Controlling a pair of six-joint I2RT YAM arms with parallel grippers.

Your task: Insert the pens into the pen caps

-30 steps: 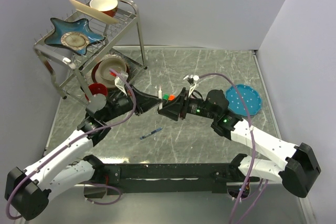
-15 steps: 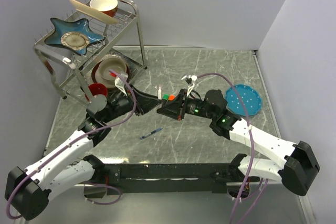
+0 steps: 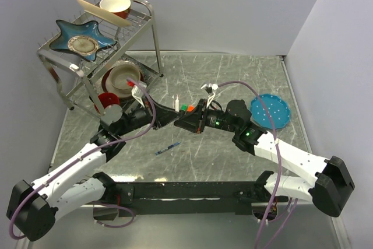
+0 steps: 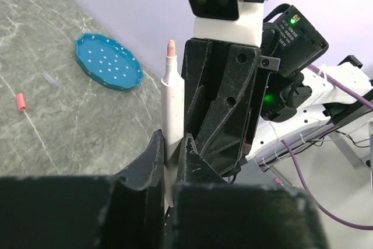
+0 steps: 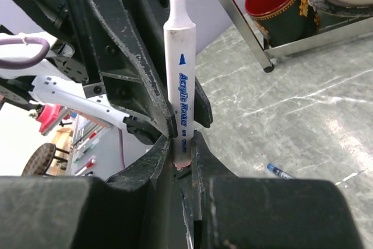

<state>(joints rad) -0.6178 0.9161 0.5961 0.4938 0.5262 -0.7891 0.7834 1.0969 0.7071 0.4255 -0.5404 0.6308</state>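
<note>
A metal dish rack [image 3: 96, 56] stands at the far left of the grey, marble-patterned table [image 3: 233, 155], with a red mug [image 5: 278, 4] on its lower shelf. To its right, the left claw [image 3: 169, 113] and the right claw [image 3: 182, 122] meet tip to tip at mid-table. Both are clamped on one white marker [image 3: 176, 104], which stands upright with its pink tip on top. The left claw grips the barrel, and the right claw pinches the lower end just beneath it.

Only the right wrist view shows the barrel's lettering, "Acrylic Marker" in blue, running lengthwise. Smaller print below it is too small to read.

From overhead alone, a green cap [image 3: 183, 108] and an orange cap [image 3: 189, 108] show just right of the marker. A thin blue pen [image 3: 168, 148] lies flat on the table, nearer the arm bases. Farther right sits a round blue plate [image 3: 270, 111]. Only the left wrist view shows a small pink cap [image 4: 21, 101] lying on the table near that plate.
</note>
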